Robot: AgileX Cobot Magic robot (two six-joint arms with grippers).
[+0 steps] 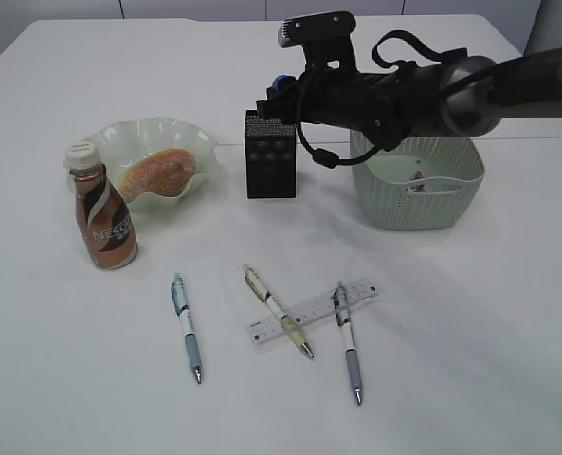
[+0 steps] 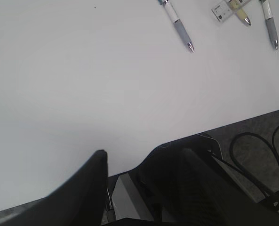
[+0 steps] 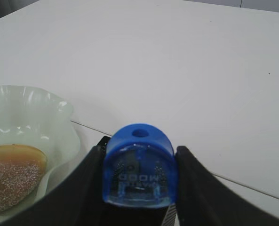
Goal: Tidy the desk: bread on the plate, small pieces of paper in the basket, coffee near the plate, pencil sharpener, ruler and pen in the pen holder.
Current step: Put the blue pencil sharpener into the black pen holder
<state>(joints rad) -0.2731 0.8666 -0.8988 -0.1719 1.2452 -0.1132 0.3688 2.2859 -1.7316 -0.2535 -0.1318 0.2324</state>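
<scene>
Pencil sharpener [image 3: 139, 167], blue, is clamped between the right gripper [image 3: 139, 188] fingers, directly above the black pen holder [image 1: 270, 154]. Step in hand: depositing it. Next move, by my judgement: part the fingers squarely over the opening. Left gripper [image 2: 144, 179] stands apart, empty, near the desk [image 2: 106, 94] edge.

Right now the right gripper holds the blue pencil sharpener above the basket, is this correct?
Not quite. The right gripper holds the blue pencil sharpener above the black pen holder, not the basket. The exterior view shows it.
</scene>
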